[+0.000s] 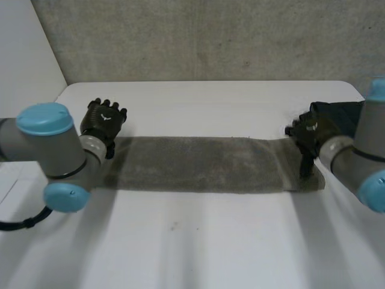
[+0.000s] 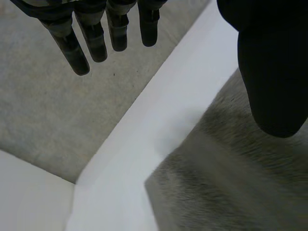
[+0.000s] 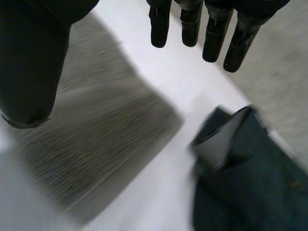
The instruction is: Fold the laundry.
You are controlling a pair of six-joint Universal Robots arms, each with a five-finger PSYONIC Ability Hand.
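**Grey towel laid between 2 hands**

A grey towel [image 1: 201, 164] is laid as a long strip across the white table [image 1: 198, 241]. The left hand [image 1: 103, 120] is placed at its left end and the right hand [image 1: 308, 133] at its right end. On both, the fingers are held straight and apart from the thumb, with nothing gripped. A dark garment [image 3: 250, 183] is seen beside the right hand.

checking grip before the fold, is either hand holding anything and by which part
Nothing is held: left hand and right hand are open at opposite ends of the towel.
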